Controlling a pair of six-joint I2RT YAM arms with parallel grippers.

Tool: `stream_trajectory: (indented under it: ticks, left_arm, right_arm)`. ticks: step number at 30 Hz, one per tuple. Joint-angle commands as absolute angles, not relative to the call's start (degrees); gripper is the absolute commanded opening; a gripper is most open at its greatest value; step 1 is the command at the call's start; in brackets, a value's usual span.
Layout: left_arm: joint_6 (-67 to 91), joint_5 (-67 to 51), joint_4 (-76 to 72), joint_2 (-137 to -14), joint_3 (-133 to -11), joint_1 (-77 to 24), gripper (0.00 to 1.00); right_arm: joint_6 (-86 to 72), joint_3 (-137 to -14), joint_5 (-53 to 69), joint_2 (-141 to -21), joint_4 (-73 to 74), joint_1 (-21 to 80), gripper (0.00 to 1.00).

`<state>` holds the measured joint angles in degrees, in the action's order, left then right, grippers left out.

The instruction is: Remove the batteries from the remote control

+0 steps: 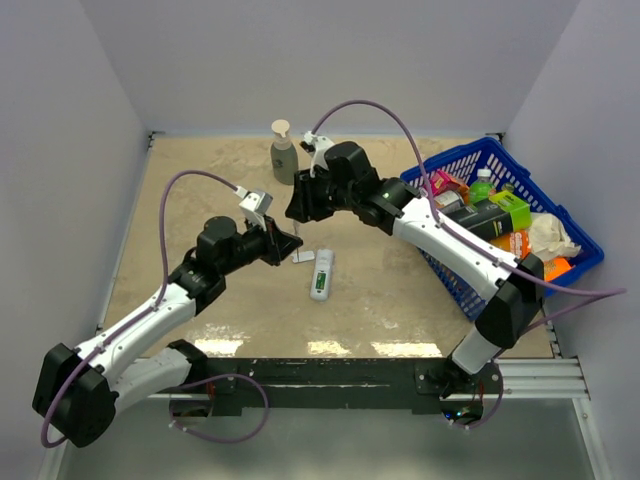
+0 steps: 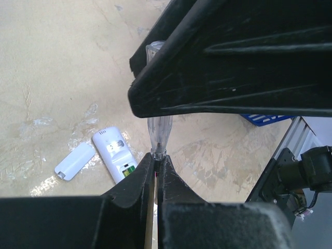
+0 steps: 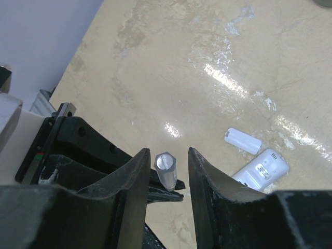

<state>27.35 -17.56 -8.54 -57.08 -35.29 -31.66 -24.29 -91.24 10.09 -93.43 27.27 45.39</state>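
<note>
The remote control [image 1: 321,275] lies on the table with its back up and two green batteries [image 2: 128,168] showing in the open recess. It also shows in the left wrist view [image 2: 114,148] and the right wrist view [image 3: 261,168]. The small white cover [image 2: 74,161] lies beside it. My left gripper [image 2: 156,158] is shut on the thin shaft of a clear-handled stick tool [image 2: 157,129], held above the table. My right gripper [image 3: 169,151] is open, with its fingers on either side of the tool's clear handle [image 3: 168,168] and not touching it.
A blue basket [image 1: 455,283] full of packets and bottles stands at the right. A soap pump bottle [image 1: 284,155] stands at the back of the table. Walls close in the left, back and right sides.
</note>
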Motion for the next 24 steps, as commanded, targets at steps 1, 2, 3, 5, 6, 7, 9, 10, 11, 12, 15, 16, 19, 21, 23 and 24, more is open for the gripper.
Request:
stream_trajectory:
  ticks: [1, 2, 3, 5, 6, 7, 9, 10, 11, 12, 15, 16, 19, 21, 23, 24]
  left_arm:
    - [26.0, -17.5, -11.1, -57.0, -36.7, -32.2, 0.0]
    - [25.7, -17.4, -10.9, -57.0, -36.7, -32.1, 0.0]
    - [25.6, -17.3, -10.6, -57.0, -36.7, -32.2, 0.0]
    - [25.4, -16.7, -10.1, -57.2, -36.7, -32.2, 0.0]
    - [25.3, -16.5, -10.2, -57.2, -36.5, -32.2, 0.0]
    - [25.3, -16.4, -10.2, -57.3, -36.5, -32.2, 0.0]
    - [25.2, -16.3, -10.1, -57.5, -36.5, -32.2, 0.0]
    - [25.1, -16.3, -10.0, -57.7, -36.6, -32.2, 0.0]
    - [25.0, -16.3, -10.0, -57.8, -36.6, -32.2, 0.0]
    - [24.9, -16.1, -9.8, -57.9, -36.6, -32.3, 0.0]
    - [24.5, -16.0, -9.6, -58.0, -36.6, -32.3, 0.0]
    - [24.4, -15.9, -9.6, -58.2, -36.6, -32.3, 0.0]
    - [24.3, -15.9, -9.4, -58.3, -36.6, -32.3, 0.0]
    - [24.2, -15.6, -9.4, -58.0, -36.5, -32.3, 0.0]
    - [24.1, -15.4, -9.5, -57.8, -36.4, -32.3, 0.0]
    - [24.0, -15.5, -9.5, -57.9, -36.4, -32.3, 0.0]
  right_arm:
    - [-22.6, -94.6, 7.3, -94.1, 27.5, 46.4, 0.38]
    - [-22.4, -94.9, 6.9, -94.2, 27.6, 46.5, 0.37]
    - [-22.3, -95.0, 6.0, -94.5, 27.7, 46.6, 0.37]
    - [-22.4, -95.3, 5.1, -94.7, 27.9, 46.6, 0.37]
    - [-22.3, -95.4, 4.4, -94.7, 27.9, 46.6, 0.37]
    - [-22.3, -95.6, 4.1, -94.7, 27.9, 46.6, 0.37]
    - [-22.3, -96.1, 3.4, -94.8, 28.0, 46.6, 0.35]
    - [-22.3, -96.4, 3.3, -94.9, 28.6, 46.6, 0.34]
    - [-22.2, -96.9, 3.3, -95.1, 28.7, 46.6, 0.34]
    - [-22.1, -97.0, 3.2, -95.3, 29.0, 46.6, 0.33]
    - [-22.0, -97.4, 3.0, -95.4, 29.6, 46.6, 0.31]
    - [-21.9, -97.5, 3.0, -95.4, 29.8, 46.6, 0.3]
    - [-21.8, -97.6, 3.3, -95.5, 30.1, 46.6, 0.26]
    - [-21.7, -97.7, 3.6, -95.8, 30.4, 46.6, 0.26]
    - [-21.7, -97.8, 3.8, -96.1, 30.8, 46.6, 0.29]
    - [-21.7, -97.9, 3.9, -96.3, 31.0, 46.6, 0.3]
